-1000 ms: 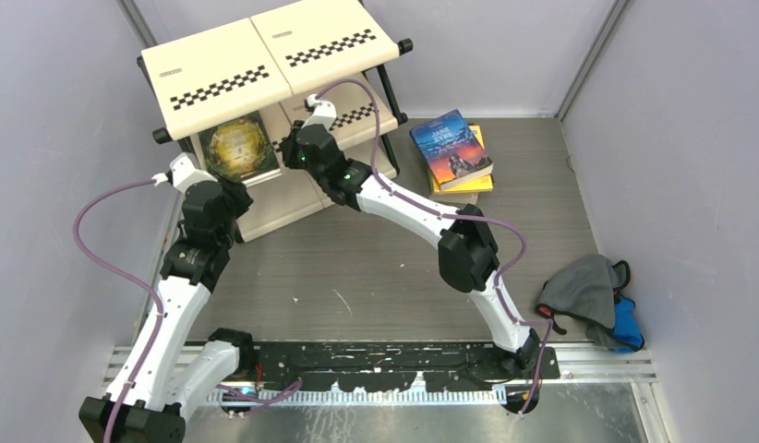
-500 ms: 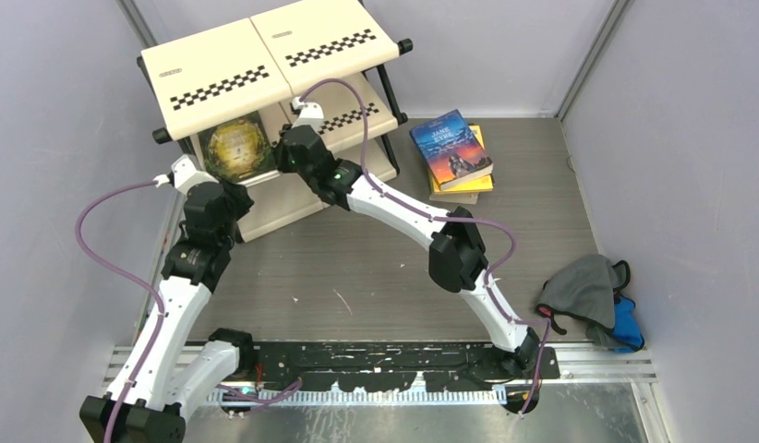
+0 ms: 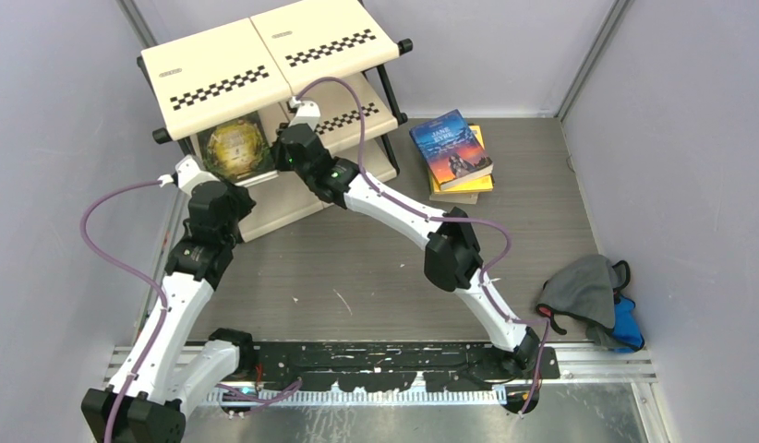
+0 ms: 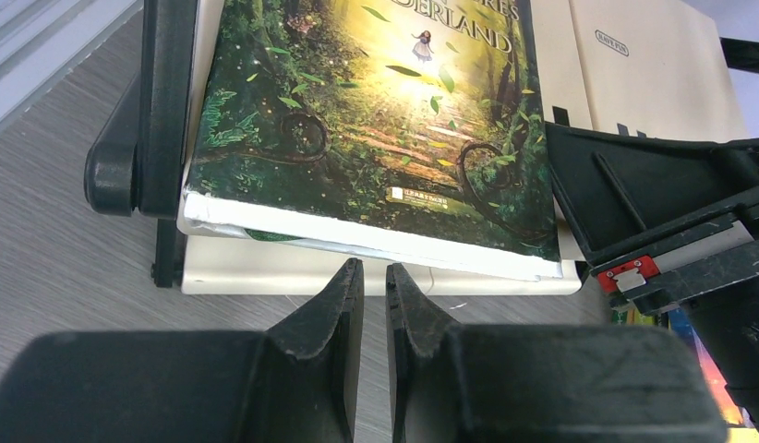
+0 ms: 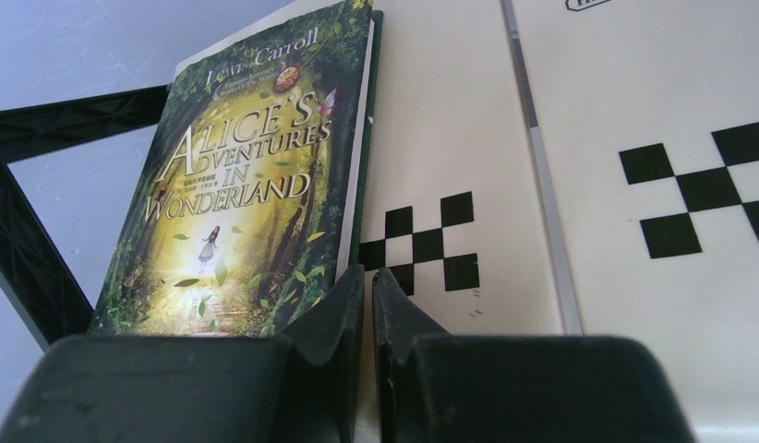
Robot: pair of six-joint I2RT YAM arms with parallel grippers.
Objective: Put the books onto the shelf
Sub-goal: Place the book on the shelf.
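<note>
A dark green-and-gold book [image 3: 234, 144] lies flat on the left half of the shelf's [image 3: 265, 55] middle tier. My right gripper [image 3: 281, 149] is shut, its tips [image 5: 368, 270] against the book's [image 5: 237, 203] right edge on the cream panel [image 5: 450, 111]. My left gripper [image 3: 234, 189] is shut and holds nothing; its tips [image 4: 374, 266] sit just below the book's [image 4: 376, 120] overhanging front edge, in front of the tier's rim [image 4: 265, 275]. A blue book [image 3: 451, 148] lies on a yellow one [image 3: 482, 183] on the floor right of the shelf.
A grey-and-blue cloth bundle [image 3: 593, 293] lies by the right wall. The shelf's black tube frame [image 4: 163, 101] runs along the book's left side. The right arm's black wrist [image 4: 671, 212] fills the right of the left wrist view. Grey walls close in on three sides.
My right gripper has moved a little left along the middle tier, and the green-and-gold book has shifted slightly left with it. The left arm has hardly moved.
</note>
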